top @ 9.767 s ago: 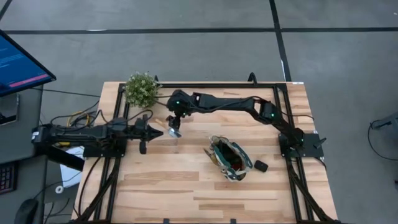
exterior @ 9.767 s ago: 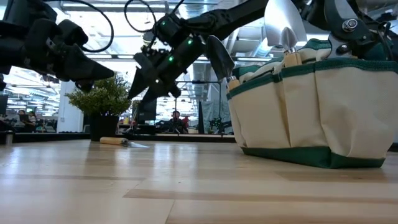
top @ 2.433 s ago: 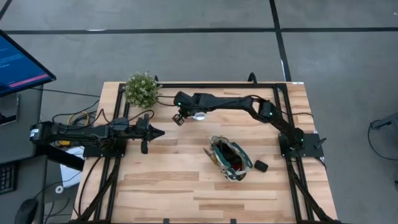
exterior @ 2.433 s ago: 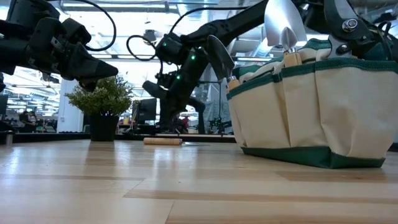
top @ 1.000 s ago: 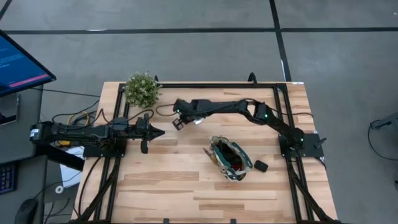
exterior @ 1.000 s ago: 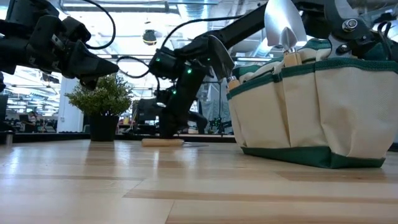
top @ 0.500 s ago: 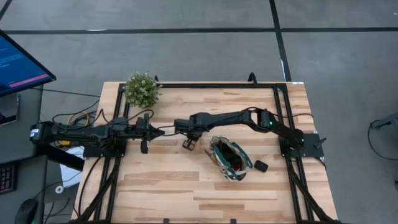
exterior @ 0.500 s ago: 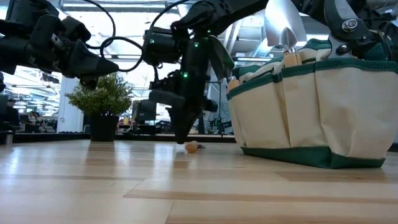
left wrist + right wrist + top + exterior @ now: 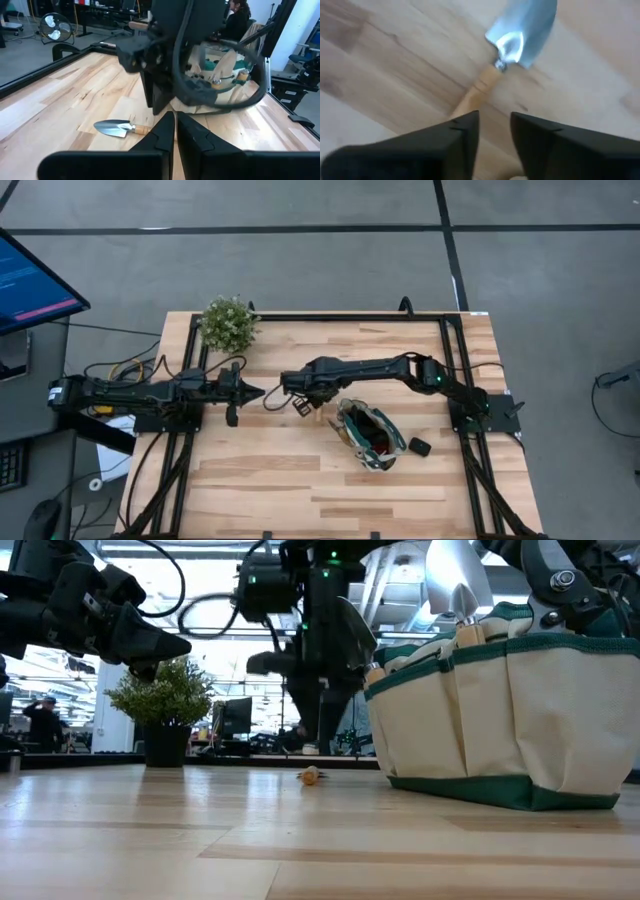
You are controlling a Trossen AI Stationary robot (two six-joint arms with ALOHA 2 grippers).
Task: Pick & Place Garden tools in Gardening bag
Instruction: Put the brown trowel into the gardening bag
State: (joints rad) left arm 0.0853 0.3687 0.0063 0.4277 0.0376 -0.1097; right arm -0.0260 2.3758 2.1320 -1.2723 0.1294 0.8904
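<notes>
Near the surface's middle, my right claw [image 9: 492, 132] hangs parted over the trowel [image 9: 512, 42]; left claw [image 9: 176, 131] closed, idle.

Open-plan robotics lab, monitor [image 9: 35, 285], desks, seated person [image 9: 239, 15]

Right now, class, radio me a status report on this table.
Right gripper open above the trowel lying on the table. Left gripper shut, waiting. Bag nearby; path clear.

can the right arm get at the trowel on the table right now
Probably yes. The right gripper hangs directly above the trowel, fingers slightly apart over its wooden handle, with bare table around it. The gardening bag sits off to one side, apparently clear.
</notes>
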